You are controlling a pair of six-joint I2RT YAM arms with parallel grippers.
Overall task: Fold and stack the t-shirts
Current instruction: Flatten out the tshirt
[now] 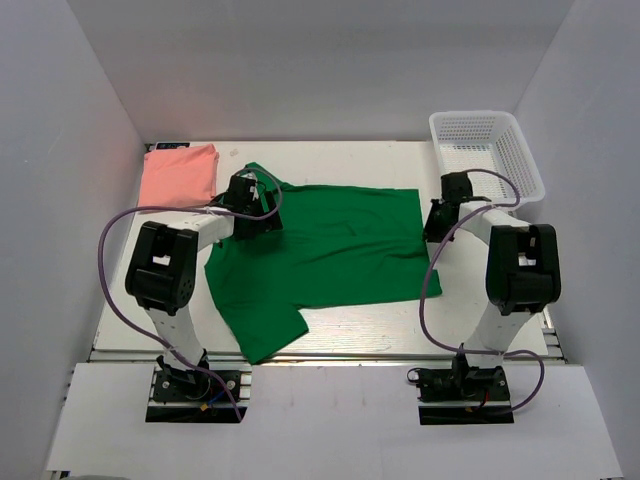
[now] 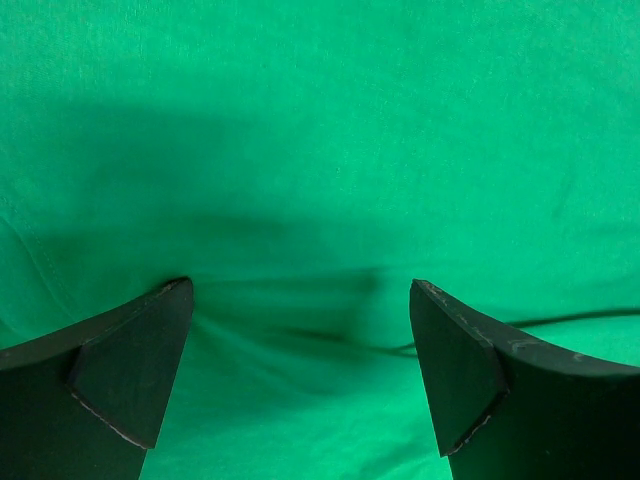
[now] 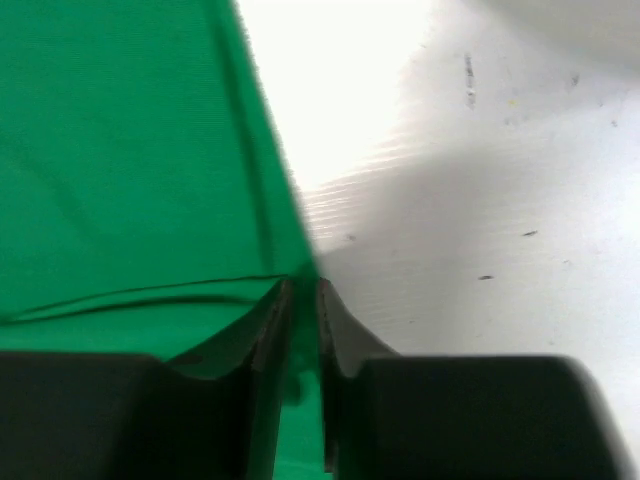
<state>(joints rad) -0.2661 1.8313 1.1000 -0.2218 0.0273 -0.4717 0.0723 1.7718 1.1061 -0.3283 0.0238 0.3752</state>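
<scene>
The green t-shirt (image 1: pixel 340 250) lies spread flat on the middle of the table, one sleeve pointing to the near left. It fills the left wrist view (image 2: pixel 320 130) and the left half of the right wrist view (image 3: pixel 120 160). The salmon pink t-shirt (image 1: pixel 180 175) lies folded at the back left corner. My left gripper (image 1: pixel 257 225) (image 2: pixel 300 290) is open wide, just above the green shirt's back left part, with nothing between its jaws. My right gripper (image 1: pixel 436 228) (image 3: pixel 303 285) is shut on the green shirt's right edge, low at the table.
A white mesh basket (image 1: pixel 472 116) stands at the back right corner, just behind my right arm. White table surface (image 1: pixel 360 320) shows in front of the shirt and to the right of its edge (image 3: pixel 480 200). White walls enclose the table.
</scene>
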